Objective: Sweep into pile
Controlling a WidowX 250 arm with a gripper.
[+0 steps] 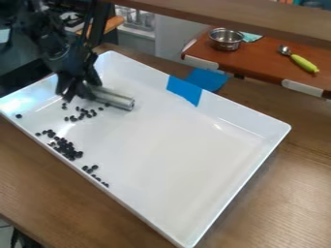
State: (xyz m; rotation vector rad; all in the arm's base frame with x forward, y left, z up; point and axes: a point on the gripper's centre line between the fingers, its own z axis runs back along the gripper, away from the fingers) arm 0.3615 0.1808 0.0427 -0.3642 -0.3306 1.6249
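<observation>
Camera view: a black two-finger gripper point(77, 92) pinches a silver metal cylinder point(116, 98) angled along the glossy white tray's point(242, 114) length; small black pellets point(78, 154) lie mostly between it and the near long edge.

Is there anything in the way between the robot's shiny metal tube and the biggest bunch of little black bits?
Only more bits to sweep: a loose group of black bits lies between the metal tube at the gripper and the biggest bunch. I see nothing else blocking it.
</observation>
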